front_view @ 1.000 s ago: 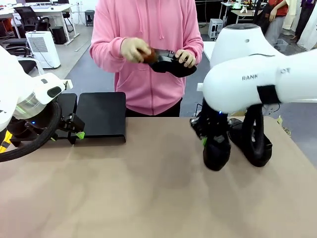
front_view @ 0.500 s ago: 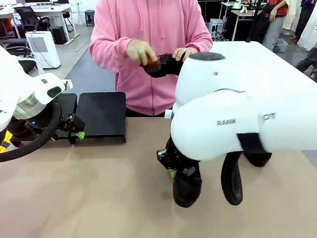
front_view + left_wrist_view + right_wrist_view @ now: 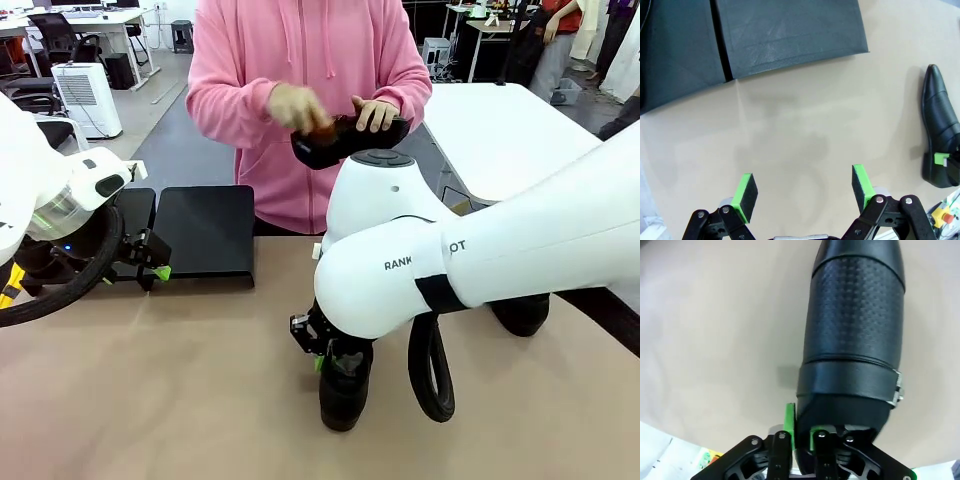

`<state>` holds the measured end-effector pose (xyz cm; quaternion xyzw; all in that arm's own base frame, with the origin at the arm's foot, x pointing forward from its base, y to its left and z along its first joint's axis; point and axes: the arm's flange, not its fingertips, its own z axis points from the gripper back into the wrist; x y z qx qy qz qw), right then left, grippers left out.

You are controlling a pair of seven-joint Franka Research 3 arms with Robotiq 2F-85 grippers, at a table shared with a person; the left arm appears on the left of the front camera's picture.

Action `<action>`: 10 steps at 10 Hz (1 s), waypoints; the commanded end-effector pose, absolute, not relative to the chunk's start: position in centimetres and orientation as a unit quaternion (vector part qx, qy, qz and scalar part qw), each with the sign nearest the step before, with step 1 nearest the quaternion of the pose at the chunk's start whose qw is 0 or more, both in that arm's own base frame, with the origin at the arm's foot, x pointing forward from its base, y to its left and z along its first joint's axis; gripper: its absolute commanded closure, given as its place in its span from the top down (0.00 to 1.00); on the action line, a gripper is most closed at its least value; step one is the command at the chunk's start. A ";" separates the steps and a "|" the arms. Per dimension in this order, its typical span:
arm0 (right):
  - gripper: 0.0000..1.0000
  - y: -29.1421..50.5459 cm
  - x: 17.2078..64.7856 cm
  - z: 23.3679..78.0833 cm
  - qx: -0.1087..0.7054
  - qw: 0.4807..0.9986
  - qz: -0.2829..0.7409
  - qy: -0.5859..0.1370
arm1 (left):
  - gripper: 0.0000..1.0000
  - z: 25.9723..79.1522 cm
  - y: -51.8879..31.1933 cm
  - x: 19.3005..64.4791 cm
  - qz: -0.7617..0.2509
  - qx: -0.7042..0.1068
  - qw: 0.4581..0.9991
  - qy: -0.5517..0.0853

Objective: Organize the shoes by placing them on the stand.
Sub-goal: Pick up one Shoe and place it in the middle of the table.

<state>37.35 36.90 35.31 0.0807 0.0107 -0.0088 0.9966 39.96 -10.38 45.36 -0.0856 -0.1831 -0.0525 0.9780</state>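
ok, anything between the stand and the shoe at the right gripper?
No: bare table between stand and shoe, seen in the left wrist view.

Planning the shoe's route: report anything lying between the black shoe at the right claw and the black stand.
Nothing lies on the bare brown tabletop between the glossy black leather shoe, its heel rim in the right claw, and the low black matte stand. The open left claw hangs just off the stand's near edge.
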 end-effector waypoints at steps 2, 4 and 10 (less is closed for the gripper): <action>0.73 36.2 36.9 37.5 0.085 0.996 -0.038 -0.002 | 0.97 45.3 -10.3 39.9 -0.048 -0.094 0.977 -0.183; 1.00 35.4 36.4 38.6 0.085 0.996 -0.030 0.006 | 0.97 45.3 -10.3 39.9 -0.048 -0.094 0.977 -0.183; 1.00 35.0 36.2 40.8 0.102 0.994 -0.031 0.005 | 0.97 45.3 -10.3 39.9 -0.048 -0.094 0.977 -0.183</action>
